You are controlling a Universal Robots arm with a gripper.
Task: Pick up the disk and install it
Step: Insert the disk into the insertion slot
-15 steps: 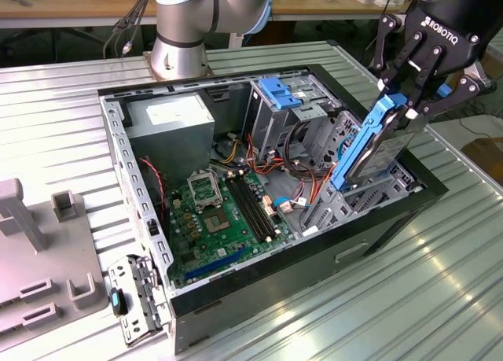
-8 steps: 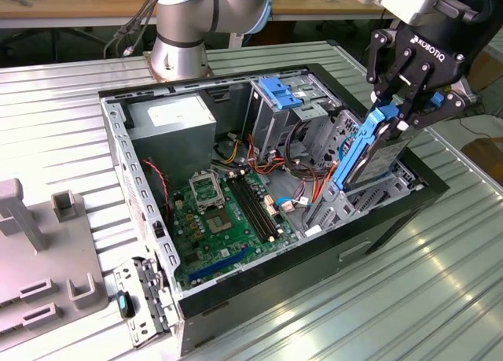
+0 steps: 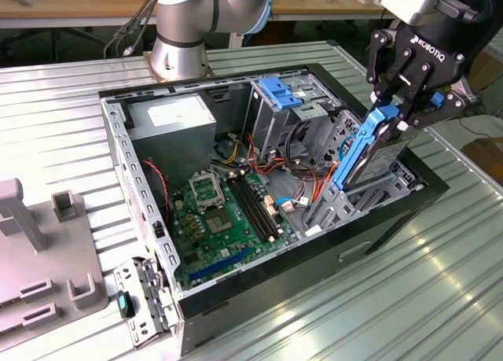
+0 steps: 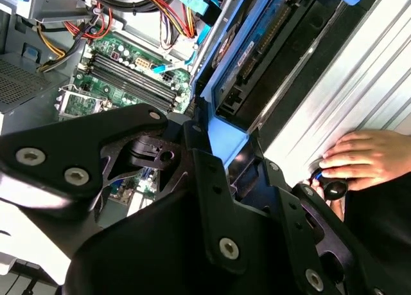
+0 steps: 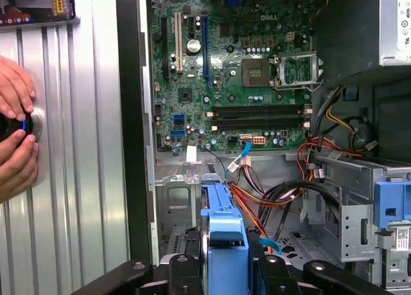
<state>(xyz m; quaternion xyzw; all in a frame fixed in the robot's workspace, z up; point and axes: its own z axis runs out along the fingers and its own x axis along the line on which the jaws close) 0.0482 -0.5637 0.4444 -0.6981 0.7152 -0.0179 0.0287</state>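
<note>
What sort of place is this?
Likely a robotics lab workbench: an open desktop computer case on a ribbed metal table, the robot arm's base mounted beside it, the gripper clamping the disk.

Below the hand (image 3: 409,109) and its disk (image 3: 366,152), cables (image 3: 305,158) crowd one side, the case wall (image 3: 426,181) the other.

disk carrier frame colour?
Bright blue, around a dark grey body; the disk shows best in the exterior view, held by the claw.
</note>
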